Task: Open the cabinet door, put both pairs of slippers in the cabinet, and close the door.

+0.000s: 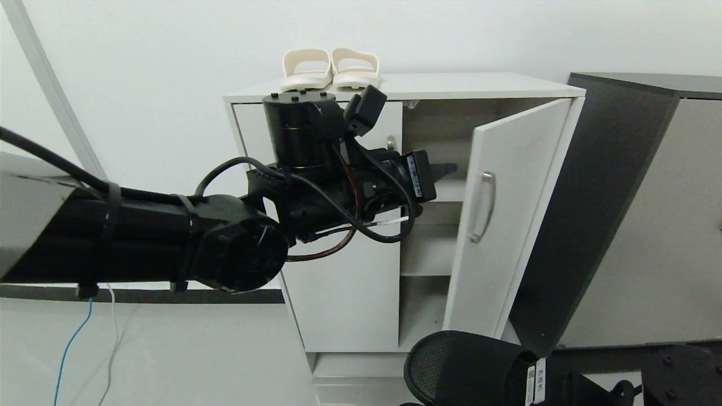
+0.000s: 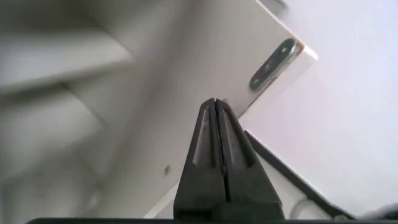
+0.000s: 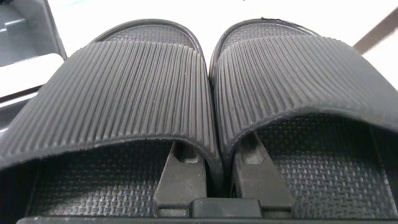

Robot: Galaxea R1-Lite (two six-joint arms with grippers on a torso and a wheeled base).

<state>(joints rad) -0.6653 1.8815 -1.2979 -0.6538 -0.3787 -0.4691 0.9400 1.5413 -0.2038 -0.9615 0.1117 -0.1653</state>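
A plain white wall [image 1: 141, 84] backs the scene. Against it stands the white cabinet [image 1: 479, 84], with a dark cabinet [image 1: 620, 225] just beside it on the right. The white cabinet's left door [image 1: 338, 293] is closed. Its right door [image 1: 513, 225] stands swung outward on its right-hand hinges, with the metal handle [image 1: 484, 206] facing us. Between the closed door's edge and the open door's free edge we see a tall, narrow opening crossed by pale shelves [image 1: 428, 270], with bare space above each one that shows.

The cream slippers [image 1: 331, 69] sit side by side on the cabinet's top, above the closed door.

The left arm lies across the front of the closed door. The left gripper [image 1: 448, 168] has its tip in the upper part of the opening, between the two door edges and near an upper shelf. In the left wrist view its fingers [image 2: 202, 143] are pressed flat together, with nothing between them.

The black slippers [image 1: 462, 366] hang low in front of the cabinet, just below the open door's bottom corner and out in the free space before the opening. The right gripper [image 3: 217, 177] grips them with one finger under each ribbed strap — the two adjoining inner sides are clamped between the fingers, so the pair is held as one.

To the left of the cabinet the pale floor [image 1: 197, 361] lies open, with thin cables [image 1: 84, 344] trailing along it near the wall.
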